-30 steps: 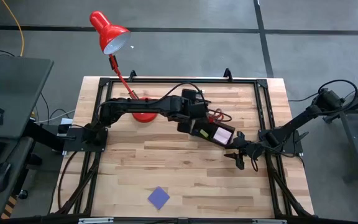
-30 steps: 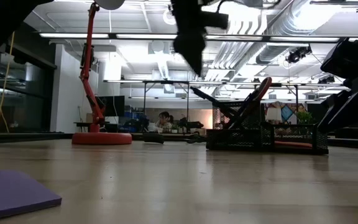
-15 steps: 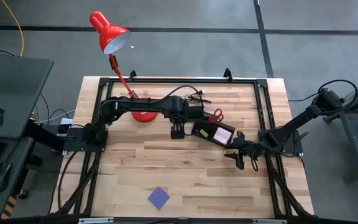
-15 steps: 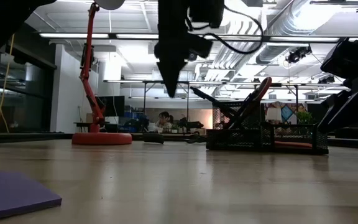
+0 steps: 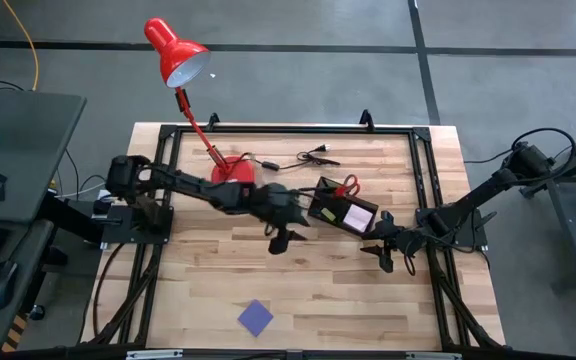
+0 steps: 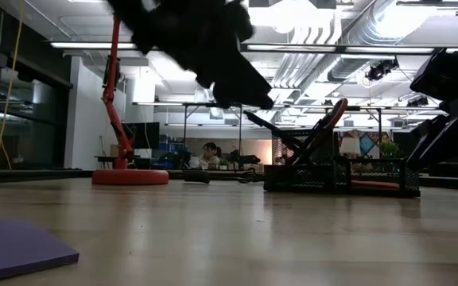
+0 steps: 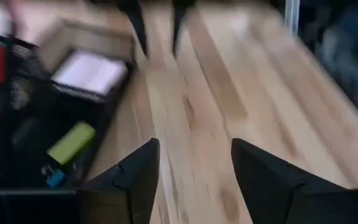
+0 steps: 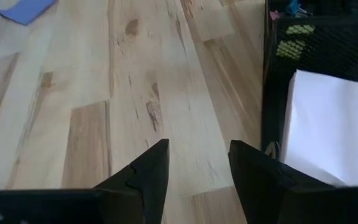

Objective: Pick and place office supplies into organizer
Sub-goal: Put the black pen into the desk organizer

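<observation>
Still loose on the table (image 5: pixel 318 300), the purple note pad (image 5: pixel 256 318) lies flat, so the left gripper (image 5: pixel 280 240), jaws open and empty, may skid over it, while the right gripper (image 5: pixel 384 256) waits beside the organizer (image 5: pixel 343 212), jaws parted, empty.

The left wrist view smears the organizer (image 7: pixel 55 93) (its contents unreadable), and the low view blurs the left arm.

Wooden table (image 5: pixel 218 270) — carrying the clutter
Organizer (image 5: pixel 341 212), blue-purple note pad (image 5: pixel 256 318), red lamp (image 5: pixel 230 178) and black cable (image 5: pixel 303 156) are resting directly on it.
</observation>
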Action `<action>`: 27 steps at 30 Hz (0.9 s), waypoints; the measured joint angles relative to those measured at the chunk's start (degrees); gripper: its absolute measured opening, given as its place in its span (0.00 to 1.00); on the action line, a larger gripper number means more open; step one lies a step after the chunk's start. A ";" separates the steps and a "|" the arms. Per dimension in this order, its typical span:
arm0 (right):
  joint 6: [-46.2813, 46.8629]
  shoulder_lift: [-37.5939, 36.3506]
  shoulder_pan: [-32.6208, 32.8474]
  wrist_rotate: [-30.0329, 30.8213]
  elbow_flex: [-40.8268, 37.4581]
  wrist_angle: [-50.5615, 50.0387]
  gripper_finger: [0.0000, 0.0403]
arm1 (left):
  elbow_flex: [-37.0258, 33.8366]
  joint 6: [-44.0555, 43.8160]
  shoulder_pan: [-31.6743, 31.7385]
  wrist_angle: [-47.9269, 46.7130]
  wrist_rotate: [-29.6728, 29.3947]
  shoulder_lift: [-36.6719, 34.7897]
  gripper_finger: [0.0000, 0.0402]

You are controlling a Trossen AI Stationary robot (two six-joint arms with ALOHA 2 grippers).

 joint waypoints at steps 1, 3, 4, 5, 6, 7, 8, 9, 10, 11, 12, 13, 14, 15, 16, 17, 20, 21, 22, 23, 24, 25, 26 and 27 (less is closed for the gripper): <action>0.00 0.16 0.02 -0.01 0.00 0.43 0.39 | -4.16 -2.15 0.05 7.59 -0.09 -1.09 0.47; 0.00 -0.03 0.01 -0.01 0.00 -0.08 0.39 | -11.12 -4.60 -0.38 23.38 -1.73 -2.42 0.47; 0.00 0.05 0.00 0.00 0.00 0.26 0.39 | -14.84 -5.18 -0.70 30.82 -4.50 -2.85 0.47; 0.00 0.10 -0.01 -0.02 0.00 0.35 0.39 | -18.33 -6.13 -1.29 37.00 -8.13 -3.16 0.47; 0.00 0.00 -0.01 -0.02 0.00 -0.03 0.39 | -21.76 -6.70 -2.01 42.98 -12.16 -3.27 0.47; 0.01 -0.02 0.01 0.00 0.00 -0.02 0.39 | -24.76 -6.81 -2.81 49.07 -15.83 -3.32 0.47; 0.00 0.07 0.01 0.00 0.00 0.23 0.40 | -27.26 -6.76 -3.61 55.35 -18.79 -3.33 0.47; 0.02 0.07 0.01 -0.02 0.00 0.08 0.40 | -29.27 -6.09 -4.51 60.77 -21.13 -3.34 0.47; 0.00 0.06 0.02 0.00 0.00 -0.07 0.40 | -30.55 -5.37 -5.37 64.59 -23.46 -2.94 0.46; 0.00 0.06 0.02 0.00 0.00 -0.01 0.40 | -31.44 -4.85 -6.06 66.21 -26.05 -2.44 0.46; 0.00 0.05 0.00 0.00 0.00 0.05 0.40 | -32.21 -4.78 -6.43 65.92 -28.62 -2.11 0.46; 0.00 0.05 0.02 0.00 0.00 -0.02 0.40 | -32.25 -4.85 -6.42 65.70 -30.59 -1.75 0.46; 0.01 0.06 0.01 0.00 0.00 -0.02 0.40 | -31.80 -5.28 -6.33 66.33 -31.81 -1.50 0.46; 0.00 0.06 0.01 0.00 0.00 0.04 0.40 | -31.14 -5.92 -6.02 67.01 -32.37 -1.42 0.46; 0.00 0.06 0.02 0.00 0.00 -0.01 0.40 | -30.47 -6.41 -5.35 66.90 -32.58 -1.33 0.46; 0.00 0.06 0.00 0.00 0.00 -0.05 0.40 | -29.83 -7.14 -4.86 66.13 -32.87 -0.99 0.46; 0.00 0.06 -0.01 0.00 0.00 -0.01 0.39 | -27.54 -14.45 -3.12 58.45 -34.84 -0.52 0.45; 0.00 0.06 0.01 0.00 0.00 -0.05 0.39 | -26.42 -18.08 -2.62 54.77 -35.18 -0.53 0.45; 0.00 0.06 0.00 0.00 0.00 -0.03 0.39 | -25.41 -21.30 -2.15 50.61 -35.43 -0.56 0.45; 0.00 0.06 0.01 0.00 0.00 -0.01 0.39 | -24.52 -23.47 -1.70 46.34 -35.58 -0.55 0.45; 0.00 0.06 0.01 0.00 0.00 -0.01 0.39 | -23.82 -24.52 -1.45 42.90 -35.64 -0.50 0.45; 0.00 0.06 0.01 0.00 0.00 -0.03 0.39 | -23.30 -25.10 -1.26 41.12 -35.71 -0.48 0.45; 0.00 0.06 0.00 0.00 0.00 -0.01 0.39 | -22.96 -25.28 -1.24 40.90 -35.97 -0.48 0.45; 0.00 0.06 0.00 0.00 0.00 -0.01 0.39 | -22.88 -25.28 -1.24 41.39 -36.38 -0.55 0.45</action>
